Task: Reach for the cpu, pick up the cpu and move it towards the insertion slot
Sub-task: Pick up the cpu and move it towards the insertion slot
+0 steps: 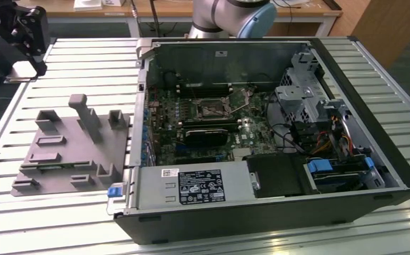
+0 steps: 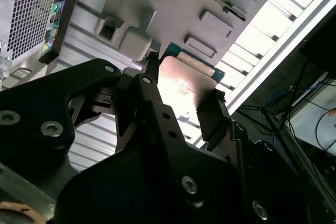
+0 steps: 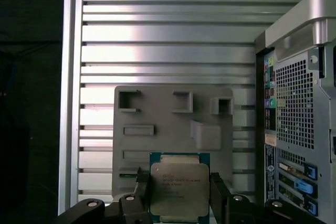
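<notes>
Holding the cpu (image 3: 179, 187) above the grey fixture (image 3: 173, 124), gripper (image 3: 178, 178) fingers closed on its two edges, I judge pickup done, carry phase on; reaching insertion slot (image 1: 209, 108) in pc case (image 1: 375, 159) needs level, slip-free travel.

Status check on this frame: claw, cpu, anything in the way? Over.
Claw shut on the cpu, gripped at opposite edges. Cpu over the grey fixture, beside the computer case. Insertion slot inside that case, nothing on it.
</notes>
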